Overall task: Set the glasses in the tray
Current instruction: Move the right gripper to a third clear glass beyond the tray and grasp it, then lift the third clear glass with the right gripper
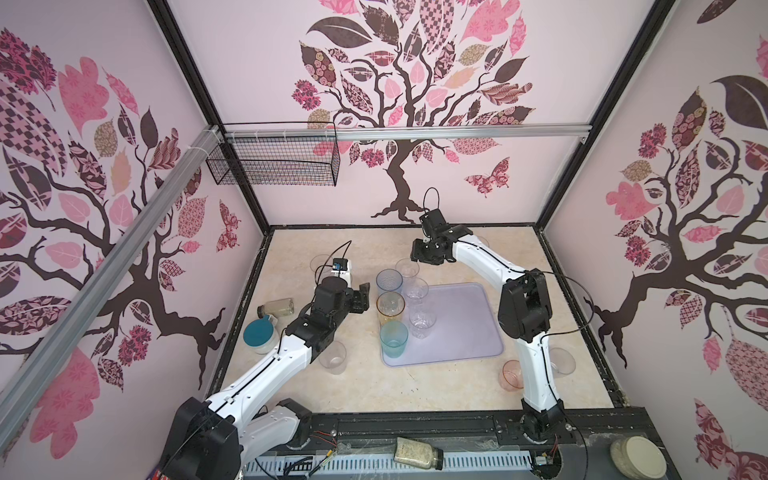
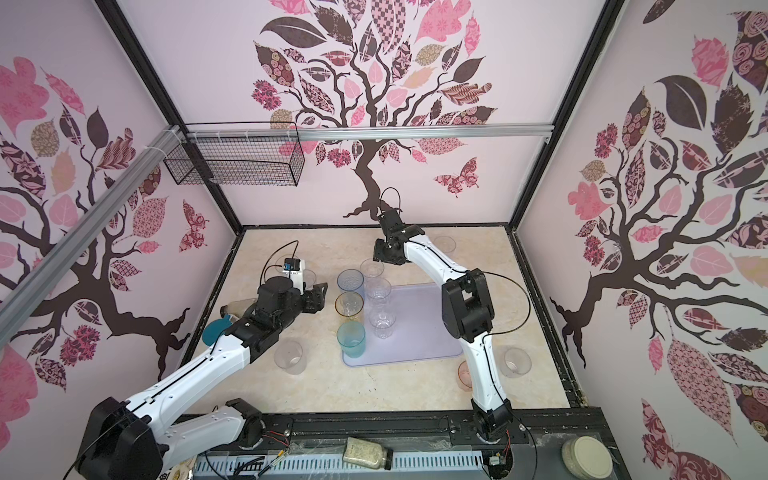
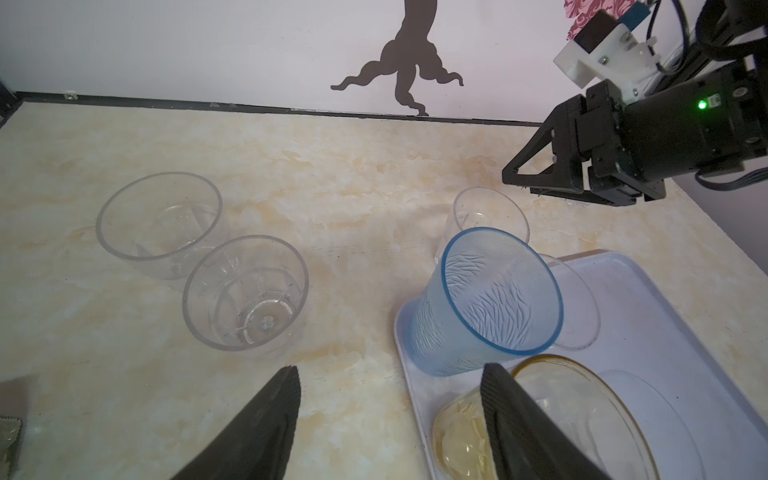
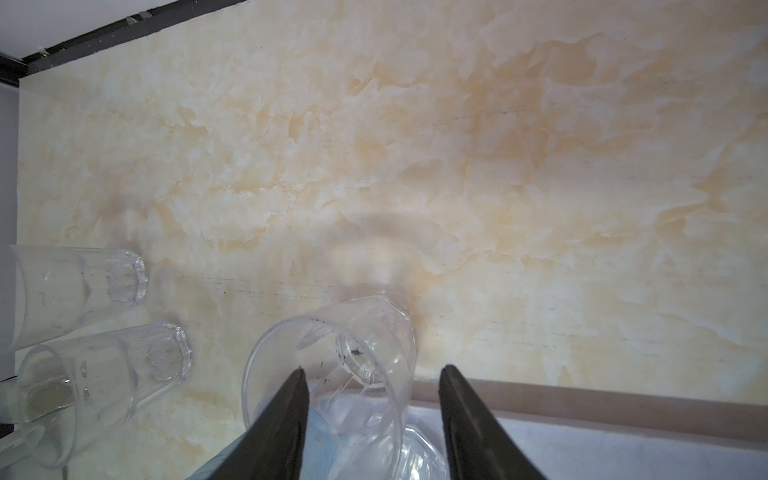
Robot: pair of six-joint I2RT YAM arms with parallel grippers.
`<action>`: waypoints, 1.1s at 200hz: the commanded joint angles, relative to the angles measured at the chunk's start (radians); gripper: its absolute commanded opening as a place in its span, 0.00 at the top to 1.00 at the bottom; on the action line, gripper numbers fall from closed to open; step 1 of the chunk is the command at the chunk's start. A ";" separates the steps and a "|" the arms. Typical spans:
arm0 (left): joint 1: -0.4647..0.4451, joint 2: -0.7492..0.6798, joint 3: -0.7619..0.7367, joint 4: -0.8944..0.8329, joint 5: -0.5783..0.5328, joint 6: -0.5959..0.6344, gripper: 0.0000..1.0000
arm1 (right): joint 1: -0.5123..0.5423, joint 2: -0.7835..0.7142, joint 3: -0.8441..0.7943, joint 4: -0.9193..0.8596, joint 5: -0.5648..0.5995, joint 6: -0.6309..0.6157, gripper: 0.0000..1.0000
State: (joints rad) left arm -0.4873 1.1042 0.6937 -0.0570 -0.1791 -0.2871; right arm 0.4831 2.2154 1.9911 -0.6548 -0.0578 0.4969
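Top views: my left gripper [image 1: 365, 296] hangs just left of the tray [image 1: 469, 332], which has glasses [image 1: 390, 305] along its left side. My right gripper [image 1: 417, 258] is above a clear glass [image 1: 407, 268] at the far edge.
Left wrist: fingers [image 3: 282, 399] spread, nothing between them.
Right wrist: fingers [image 4: 291, 399] parted over the clear glass, not clamping it.

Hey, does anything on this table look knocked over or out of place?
Yes. A capped bottle with grainy contents lies on its side left of the tray, near the teal-lidded jar. A second bottle lies tipped on the front ledge, outside the work area.
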 commanded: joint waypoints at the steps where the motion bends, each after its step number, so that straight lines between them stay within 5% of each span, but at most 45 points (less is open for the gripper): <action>1: 0.005 -0.003 -0.028 0.025 -0.022 -0.004 0.28 | 0.003 0.075 0.034 -0.036 -0.007 -0.018 0.50; 122: 0.004 0.065 0.140 -0.221 -0.085 0.034 0.30 | 0.005 0.077 0.117 -0.101 0.085 -0.068 1.00; 220: 0.002 -0.027 0.262 -0.391 -0.120 0.101 0.33 | 0.007 -0.234 0.053 -0.232 0.266 -0.131 1.00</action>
State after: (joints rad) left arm -0.4858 1.0946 0.8799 -0.3771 -0.2829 -0.2085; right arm 0.4858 2.1773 2.0499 -0.8093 0.1165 0.3912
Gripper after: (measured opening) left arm 0.680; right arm 0.083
